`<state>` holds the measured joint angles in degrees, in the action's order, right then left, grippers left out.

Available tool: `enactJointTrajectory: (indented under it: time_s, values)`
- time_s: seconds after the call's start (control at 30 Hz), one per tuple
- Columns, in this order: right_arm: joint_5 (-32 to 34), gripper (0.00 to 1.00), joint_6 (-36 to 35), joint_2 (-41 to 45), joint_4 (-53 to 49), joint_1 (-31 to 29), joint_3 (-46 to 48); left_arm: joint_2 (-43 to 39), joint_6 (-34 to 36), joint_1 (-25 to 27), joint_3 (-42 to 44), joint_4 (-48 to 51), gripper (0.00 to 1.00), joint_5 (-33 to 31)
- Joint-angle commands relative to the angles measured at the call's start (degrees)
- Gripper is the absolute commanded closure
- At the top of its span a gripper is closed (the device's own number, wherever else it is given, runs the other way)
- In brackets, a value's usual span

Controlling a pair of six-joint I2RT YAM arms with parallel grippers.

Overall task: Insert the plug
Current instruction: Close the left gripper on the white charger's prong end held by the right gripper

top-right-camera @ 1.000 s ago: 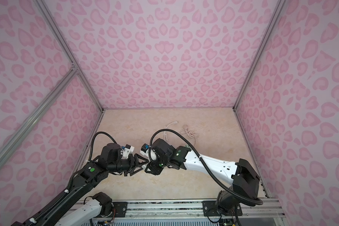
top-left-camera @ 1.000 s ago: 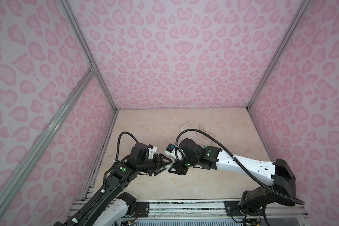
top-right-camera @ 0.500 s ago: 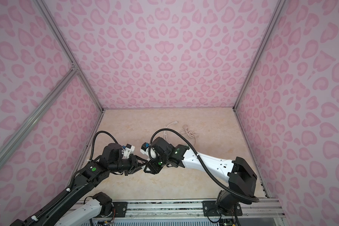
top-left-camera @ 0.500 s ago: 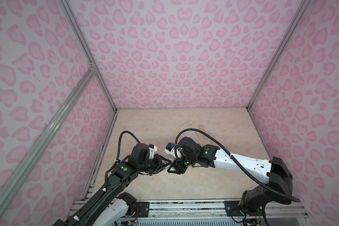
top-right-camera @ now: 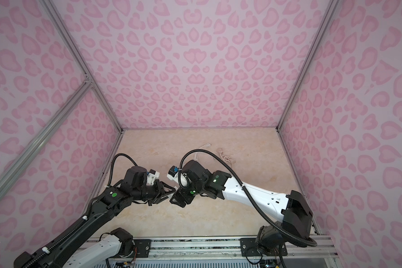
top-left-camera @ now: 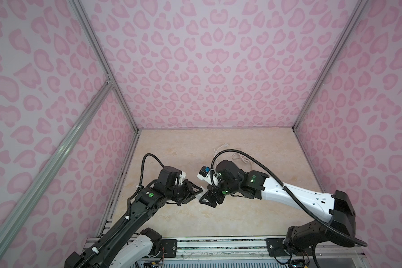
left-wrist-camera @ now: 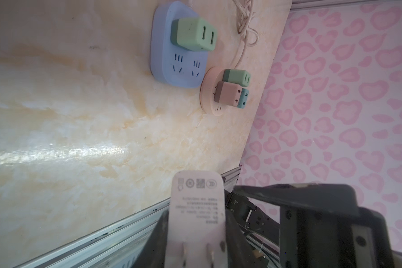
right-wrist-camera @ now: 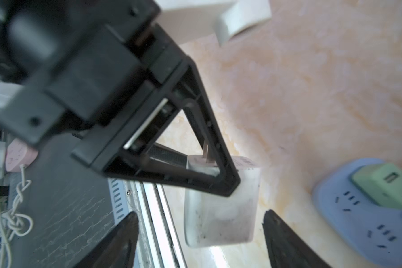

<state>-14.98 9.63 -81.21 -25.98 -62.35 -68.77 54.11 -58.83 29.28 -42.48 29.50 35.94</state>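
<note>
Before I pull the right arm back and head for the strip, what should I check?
1. Left gripper shut on the white plug: ok.
2. Right gripper open, clear of the plug on both sides: ok.
3. Prongs facing the blue power strip: not ok; they point back into the left gripper.
4. Free socket on the strip: ok, two bare beside the green adapter.
5. Grip firm enough to push: cannot tell.
</note>
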Motion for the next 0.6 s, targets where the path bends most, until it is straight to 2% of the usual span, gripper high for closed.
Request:
enactJointTrajectory:
  time_s: [0.0,0.07,0.13,0.23,0.4,0.57]
  values:
    - [15.7,0.19,-5.04,5.37,-2.23,-1.98,2.78,3.3,0.09,-1.04,-4.87,2.95,0.97,3.03]
    - [27.41,0.2,-8.66,9.72,1.57,-5.02,6.83,5.92,-0.27,-1.41,-8.34,6.31,0.97,4.44]
    - [38.42,0.2,-14.02,14.57,9.54,-9.0,12.95,8.68,-1.59,-1.44,-11.13,8.29,0.98,7.94]
    - [45.34,0.24,-18.37,19.17,15.09,-12.77,16.84,10.01,-5.23,-1.5,-12.86,7.87,0.98,12.64]
    - [46.8,0.29,-24.26,22.75,21.8,-15.6,20.93,7.96,-10.35,-1.37,-12.78,6.84,0.98,14.68]
    - [46.43,0.31,-27.74,21.45,22.01,-17.72,20.23,6.82,-11.51,-1.11,-12.91,8.03,0.98,16.09]
